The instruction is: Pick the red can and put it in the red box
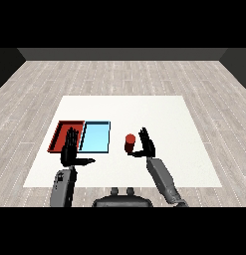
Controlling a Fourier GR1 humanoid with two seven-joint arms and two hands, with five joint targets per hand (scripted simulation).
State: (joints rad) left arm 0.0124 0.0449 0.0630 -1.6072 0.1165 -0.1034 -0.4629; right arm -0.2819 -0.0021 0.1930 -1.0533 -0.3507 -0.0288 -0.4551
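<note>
A red can point(129, 143) stands upright on the white table point(159, 114), right of the two trays. My right hand point(146, 144) is just to the can's right, fingers straight and pointing up, thumb reaching toward the can's base; it is open and close beside the can, not curled round it. The red tray point(60, 129) lies at the left with nothing visible in it. My left hand point(70, 149) is open, fingers straight up and thumb stretched right, in front of the red tray's near edge and covering part of it.
The light blue tray point(96, 137) lies directly right of the red tray, between it and the can. Grey wood floor surrounds the table on all sides.
</note>
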